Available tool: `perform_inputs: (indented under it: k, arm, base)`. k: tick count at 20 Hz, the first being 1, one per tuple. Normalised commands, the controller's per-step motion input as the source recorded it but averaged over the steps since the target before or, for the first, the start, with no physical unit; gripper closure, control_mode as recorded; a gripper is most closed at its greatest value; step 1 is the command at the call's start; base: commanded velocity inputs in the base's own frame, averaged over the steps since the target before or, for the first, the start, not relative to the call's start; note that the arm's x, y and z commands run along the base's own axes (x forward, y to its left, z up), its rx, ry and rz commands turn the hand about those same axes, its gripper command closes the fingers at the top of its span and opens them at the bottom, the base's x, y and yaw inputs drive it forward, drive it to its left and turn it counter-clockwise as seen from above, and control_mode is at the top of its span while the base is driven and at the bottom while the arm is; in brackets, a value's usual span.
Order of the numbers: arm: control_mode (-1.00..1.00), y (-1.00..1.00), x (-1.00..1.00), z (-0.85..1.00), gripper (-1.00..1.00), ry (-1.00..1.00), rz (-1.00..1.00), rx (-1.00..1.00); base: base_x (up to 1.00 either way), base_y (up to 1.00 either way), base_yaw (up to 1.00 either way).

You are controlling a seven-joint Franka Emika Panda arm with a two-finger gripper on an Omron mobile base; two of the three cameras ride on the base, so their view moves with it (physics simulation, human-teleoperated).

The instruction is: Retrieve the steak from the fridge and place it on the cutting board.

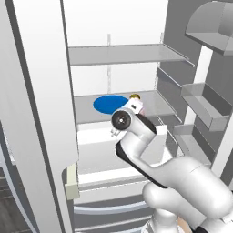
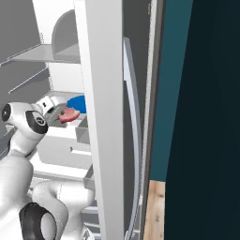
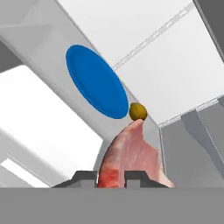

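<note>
The steak (image 3: 133, 155), a pinkish-red marbled slab, sits between my two fingertips, and my gripper (image 3: 110, 177) is shut on it. From the right base view, the steak (image 2: 70, 115) pokes out of the gripper (image 2: 58, 112) at the front of the middle shelf of the fridge (image 1: 118, 54). In the left base view the gripper (image 1: 136, 107) reaches over that shelf, with the hand covering most of the meat. I cannot tell whether the steak touches the shelf. The cutting board is out of view.
A flat blue plate (image 1: 110, 103) lies on the same shelf behind the gripper, with a small yellow-brown fruit (image 3: 138, 111) beside it. A white drawer (image 1: 104, 145) sits below. Door bins (image 1: 205, 107) stand to the right, and the open fridge door (image 2: 101, 117) is close by.
</note>
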Motion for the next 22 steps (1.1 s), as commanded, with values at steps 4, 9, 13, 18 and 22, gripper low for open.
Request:
perform_inputs:
  k: [4, 9, 13, 18, 22]
  arm:
    - [-1.00, 0.00, -0.87, 0.25, 1.00, 0.17, 0.12, 0.00]
    - [-1.00, 0.00, -0.65, 0.36, 1.00, 0.16, 0.07, 0.00]
    - [-1.00, 0.00, -0.44, 0.37, 1.00, 0.17, 0.06, 0.00]
    - [-1.00, 0.00, -0.52, 0.12, 1.00, 0.04, 0.10, 0.00]
    - [-1.00, 0.00, -0.33, 0.00, 1.00, 0.02, 0.09, 0.00]
  base:
    - [0.00, 0.00, 0.00]
    - [0.00, 0.00, 0.00]
    - [0.00, 0.00, 0.00]
    - [0.00, 0.00, 0.00]
    - [0.00, 0.00, 0.00]
